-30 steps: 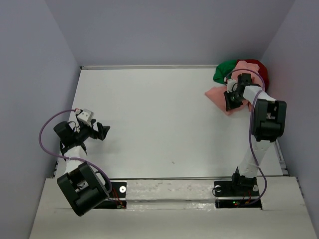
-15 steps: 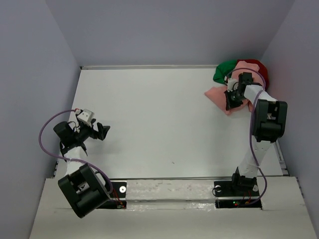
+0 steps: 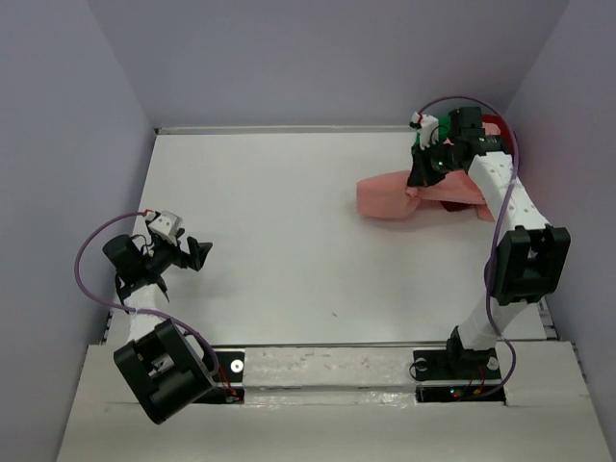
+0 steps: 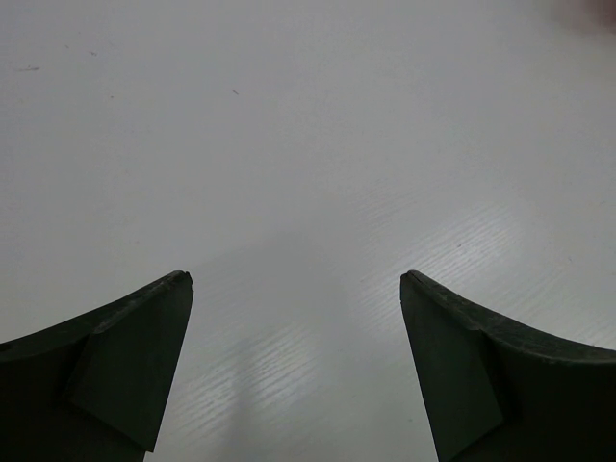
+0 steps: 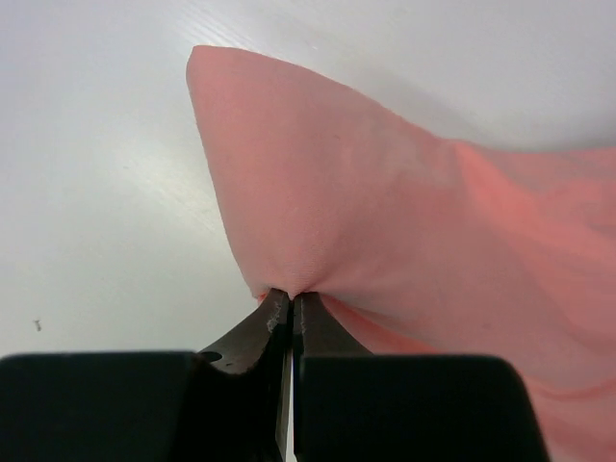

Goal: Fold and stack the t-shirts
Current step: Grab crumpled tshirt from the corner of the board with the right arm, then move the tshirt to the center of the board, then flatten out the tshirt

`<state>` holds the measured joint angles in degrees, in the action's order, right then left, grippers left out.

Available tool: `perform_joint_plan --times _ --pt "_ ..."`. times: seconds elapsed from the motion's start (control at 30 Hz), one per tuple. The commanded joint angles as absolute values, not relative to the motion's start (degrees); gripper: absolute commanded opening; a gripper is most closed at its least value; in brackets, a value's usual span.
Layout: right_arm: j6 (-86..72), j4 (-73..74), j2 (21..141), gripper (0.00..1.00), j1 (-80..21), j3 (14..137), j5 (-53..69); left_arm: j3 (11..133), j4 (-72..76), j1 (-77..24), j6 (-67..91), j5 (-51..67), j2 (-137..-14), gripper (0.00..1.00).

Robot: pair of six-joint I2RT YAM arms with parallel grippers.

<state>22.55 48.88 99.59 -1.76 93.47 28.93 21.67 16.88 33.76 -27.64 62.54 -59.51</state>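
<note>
Pink shirt (image 3: 385, 197): lies at the far right of the table (image 3: 279, 221), drawn out leftward from my right gripper; one pinched fold is raised, and the rest trails on the tabletop.
Pink shirt, wrist view (image 5: 385, 221): the cloth rises to a peak over the white surface and gathers to a point at my fingertips.
Right gripper (image 3: 416, 183): jaws pressed together on a fold of the pink shirt, with the cloth caught between the tips (image 5: 291, 300).
Red shirt (image 3: 498, 130): a small patch shows in the far right corner, behind my right arm.
Left gripper (image 3: 197, 255): well apart from the shirts, near the table's left edge.
Left gripper, wrist view (image 4: 296, 289): jaws spread wide over bare tabletop, holding nothing.
</note>
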Motion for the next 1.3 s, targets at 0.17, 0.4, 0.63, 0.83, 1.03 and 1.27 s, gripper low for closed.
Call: perform_joint_plan --times 0.17,0.4,0.63,0.83,1.03,1.27 --pt "26.09 61.86 96.15 0.00 -12.57 105.63 44.19 22.24 18.02 33.31 -28.30 63.99 -59.15 0.99" --pt "31.54 70.12 99.48 0.00 -13.70 114.77 57.99 22.32 18.02 33.31 -28.30 63.98 -59.59 0.99" --pt "37.09 77.87 109.67 1.00 -19.07 123.04 60.56 21.97 18.10 33.31 -28.48 63.90 -58.89 0.99" --pt "37.28 74.03 108.12 1.00 -19.78 118.49 52.85 21.97 18.11 33.13 -28.48 63.90 -58.80 0.99" --pt "26.37 53.72 98.54 1.00 -19.16 100.24 24.11 21.88 18.02 32.96 -28.65 63.98 -58.80 0.99" --pt "24.08 41.93 94.48 0.99 -12.58 84.48 6.69 22.06 17.49 32.26 -29.44 63.98 -58.62 0.99"
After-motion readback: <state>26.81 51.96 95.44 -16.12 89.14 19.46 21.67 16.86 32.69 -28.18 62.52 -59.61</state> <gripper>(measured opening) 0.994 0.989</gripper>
